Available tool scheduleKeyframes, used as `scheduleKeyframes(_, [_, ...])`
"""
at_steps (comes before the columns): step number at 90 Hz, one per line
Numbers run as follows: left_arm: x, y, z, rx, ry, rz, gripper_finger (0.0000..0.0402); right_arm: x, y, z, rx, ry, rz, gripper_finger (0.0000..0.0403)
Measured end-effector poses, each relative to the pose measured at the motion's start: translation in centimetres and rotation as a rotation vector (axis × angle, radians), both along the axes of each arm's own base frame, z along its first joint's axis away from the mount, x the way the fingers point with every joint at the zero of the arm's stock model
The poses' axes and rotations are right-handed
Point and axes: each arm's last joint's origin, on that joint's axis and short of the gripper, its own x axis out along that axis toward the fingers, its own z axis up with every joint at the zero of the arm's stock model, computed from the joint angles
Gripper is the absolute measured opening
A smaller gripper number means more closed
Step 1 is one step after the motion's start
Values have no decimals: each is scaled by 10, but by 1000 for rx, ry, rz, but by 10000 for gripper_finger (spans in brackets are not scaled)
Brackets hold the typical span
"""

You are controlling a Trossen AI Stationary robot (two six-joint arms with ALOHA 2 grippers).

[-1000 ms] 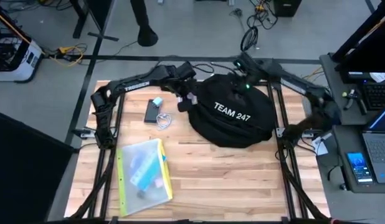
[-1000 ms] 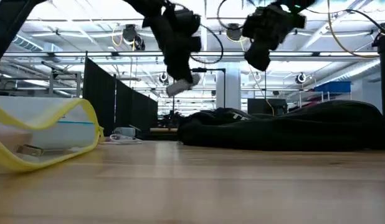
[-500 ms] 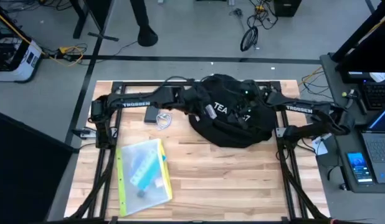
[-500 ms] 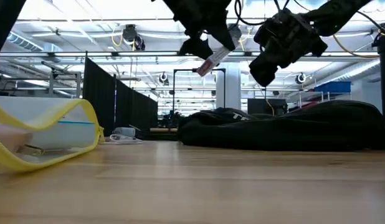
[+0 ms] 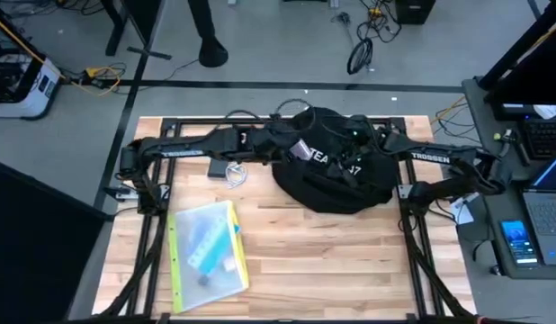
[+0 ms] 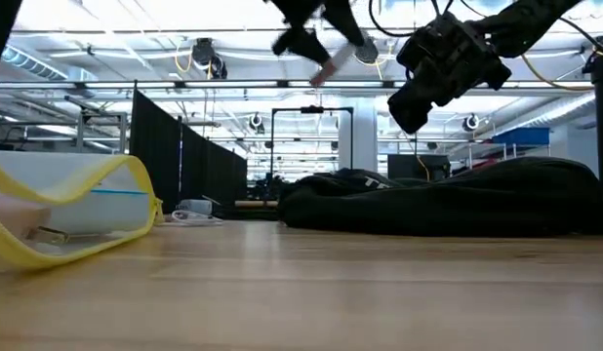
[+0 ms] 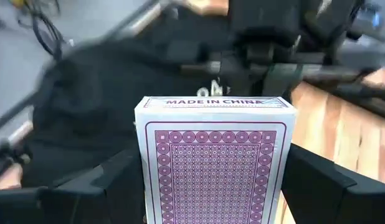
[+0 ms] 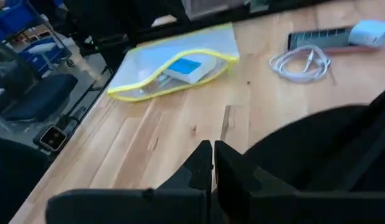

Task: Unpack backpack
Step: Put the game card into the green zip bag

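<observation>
Backpack [image 5: 336,175] is seen lying at the upper centre of the tabletop [image 5: 332,261]. Above it, a card box [image 7: 215,163] is clamped in the left tool [image 5: 299,148], while the right tool [image 5: 353,160] is held closed, empty.

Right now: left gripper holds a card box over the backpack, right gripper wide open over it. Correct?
Not quite. The right gripper is shut; the right wrist view shows its fingers pressed together, empty, above the backpack. The rest stands: the left gripper holds the card box over the backpack.
</observation>
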Motion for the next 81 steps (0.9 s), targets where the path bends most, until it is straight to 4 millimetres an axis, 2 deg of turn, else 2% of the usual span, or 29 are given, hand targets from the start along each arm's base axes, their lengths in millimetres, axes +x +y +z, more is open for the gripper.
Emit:
scheduleKeyframes(6, [-11,0,10,24,3,1,284,1,-1,2,10,-10,-19,0])
scheduleKeyframes(14, [-15,1,20,53,-36,5,284,3,-2,4,-6,-30,-36,3])
scheduleKeyframes(22, [-20,2,19,57,-1,3,284,4,-4,4,24,-16,-52,25])
scheduleKeyframes(32, [-20,5,18,62,8,7,284,5,-4,4,62,-6,-70,80])
scheduleKeyframes(45, [-20,6,18,64,9,8,284,6,-5,6,83,-16,-88,179])
scheduleKeyframes(60, [-19,6,20,68,-10,-4,284,18,-13,8,-16,-82,-228,279])
scheduleKeyframes(71, [-19,5,20,46,-22,-11,284,26,-21,9,-100,-158,-320,322])
scheduleKeyframes(81, [-18,5,20,40,-23,-11,284,36,-27,20,-63,-208,-345,335])
